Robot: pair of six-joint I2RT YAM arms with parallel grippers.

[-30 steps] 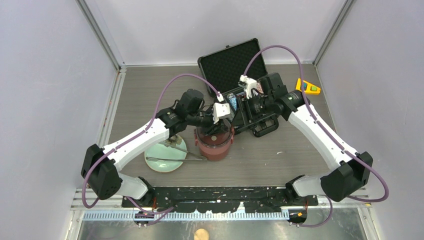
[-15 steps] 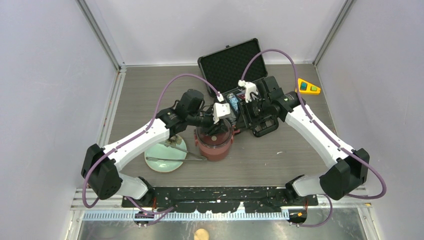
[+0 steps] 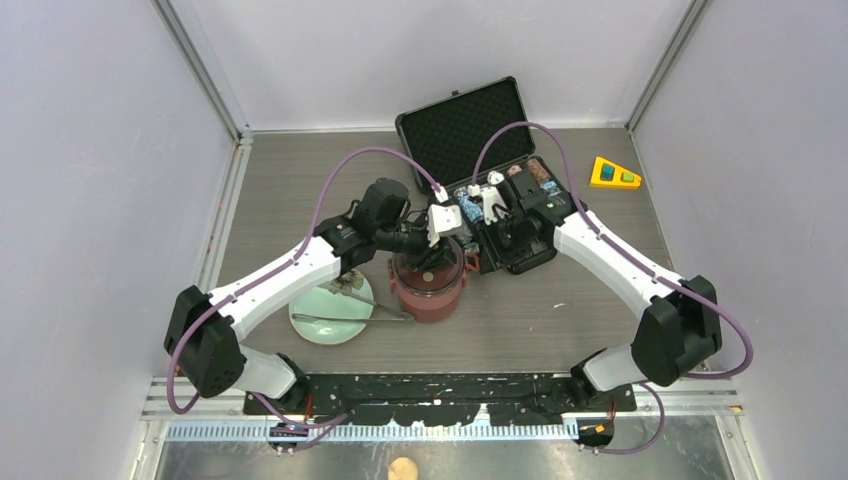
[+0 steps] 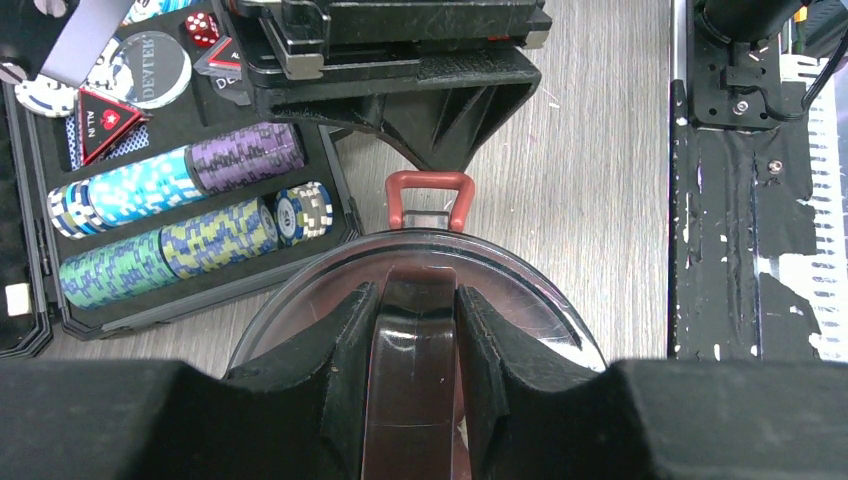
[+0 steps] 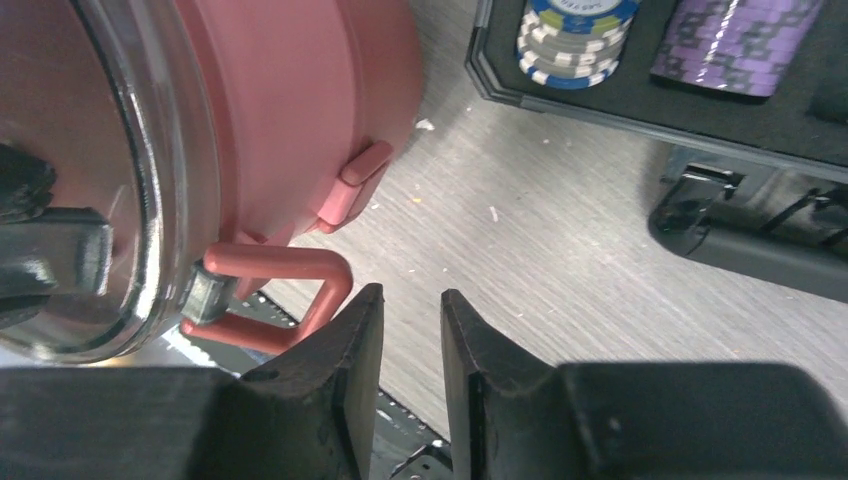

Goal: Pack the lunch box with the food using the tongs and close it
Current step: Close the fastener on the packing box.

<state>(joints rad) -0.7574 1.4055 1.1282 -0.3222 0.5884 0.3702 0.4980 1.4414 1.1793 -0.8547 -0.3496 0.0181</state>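
On the grey table (image 3: pixel 520 322), left pincer (image 4: pixel 415 300) clamps the lid (image 4: pixel 520 310); right pincer (image 5: pixel 410 300) — narrowly parted, empty — could slip past the clip (image 5: pixel 280 262).

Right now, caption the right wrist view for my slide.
Right gripper, jaws slightly apart, empty beside the lunch box clip loop; poker chips beyond.

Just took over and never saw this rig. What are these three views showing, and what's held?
Two robot arms are bolted to the near edge of the table. The wide picture looks down from above; the other two come from cameras on each wrist. On the table: a red lunch box, a green plate with silver tongs resting on it, and an open case of poker chips. The left arm's jaws clamp the handle of the box's see-through lid. The right arm's jaws hold nothing; they sit beside a red clip loop.
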